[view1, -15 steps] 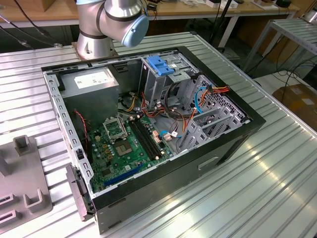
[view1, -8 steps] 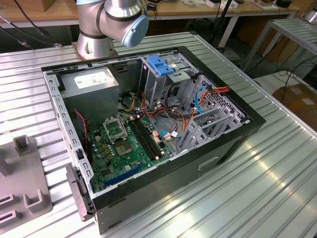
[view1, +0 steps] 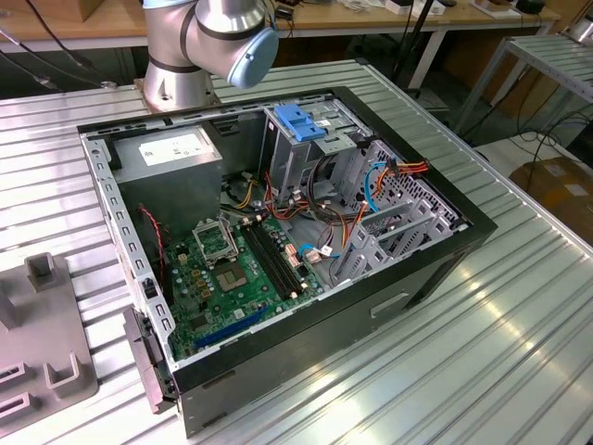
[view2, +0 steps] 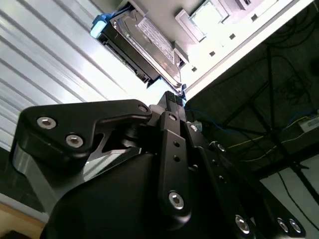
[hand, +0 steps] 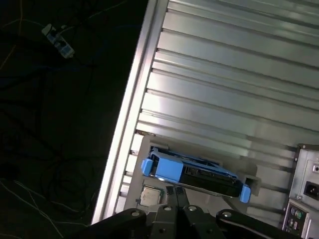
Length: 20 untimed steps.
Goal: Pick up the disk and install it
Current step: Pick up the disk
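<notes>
With the jaws of your gripper pressed together and empty near the disk, which lies on its grey stand at the ribbed table's edge, spread them and centre squarely across its long sides before closing

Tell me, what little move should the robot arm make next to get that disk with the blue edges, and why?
Probably ease the gripper forward toward the disk. In both wrist views the disk lies on its grey stand, just ahead of the gripper and apparently not held, so closing that gap looks like the step needed before any grasp.
</notes>
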Each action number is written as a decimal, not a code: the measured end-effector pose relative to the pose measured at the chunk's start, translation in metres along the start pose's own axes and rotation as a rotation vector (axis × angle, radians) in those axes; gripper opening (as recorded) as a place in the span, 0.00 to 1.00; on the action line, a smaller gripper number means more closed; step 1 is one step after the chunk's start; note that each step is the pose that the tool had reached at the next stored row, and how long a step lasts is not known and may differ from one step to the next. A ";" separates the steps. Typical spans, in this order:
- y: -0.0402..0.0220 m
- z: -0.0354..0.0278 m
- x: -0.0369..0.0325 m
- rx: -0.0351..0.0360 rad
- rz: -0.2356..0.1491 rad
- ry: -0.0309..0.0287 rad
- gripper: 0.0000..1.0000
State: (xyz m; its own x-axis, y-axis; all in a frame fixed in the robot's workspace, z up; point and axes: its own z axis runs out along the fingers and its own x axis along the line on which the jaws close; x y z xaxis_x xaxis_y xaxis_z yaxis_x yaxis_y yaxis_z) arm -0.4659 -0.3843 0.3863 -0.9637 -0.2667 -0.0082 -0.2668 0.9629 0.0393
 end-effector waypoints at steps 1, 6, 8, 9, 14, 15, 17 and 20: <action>0.0001 0.0000 0.0000 0.0008 -0.025 0.0014 0.10; -0.0002 0.0001 -0.0005 0.0023 -0.139 0.0064 0.10; -0.0001 0.0001 -0.0005 0.0029 -0.174 0.0081 0.10; -0.0001 0.0002 -0.0005 0.0031 -0.190 0.0088 0.10; -0.0002 0.0004 -0.0007 0.0036 -0.288 0.0129 0.10; -0.0002 0.0005 -0.0007 0.0035 -0.316 0.0140 0.10; -0.0002 0.0007 -0.0008 0.0033 -0.352 0.0153 0.10; -0.0002 0.0008 -0.0008 0.0026 -0.457 0.0192 0.10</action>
State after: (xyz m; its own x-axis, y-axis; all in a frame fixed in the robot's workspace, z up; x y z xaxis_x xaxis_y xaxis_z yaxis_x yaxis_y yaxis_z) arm -0.4651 -0.3843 0.3854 -0.7467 -0.6652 -0.0056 -0.6650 0.7461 0.0335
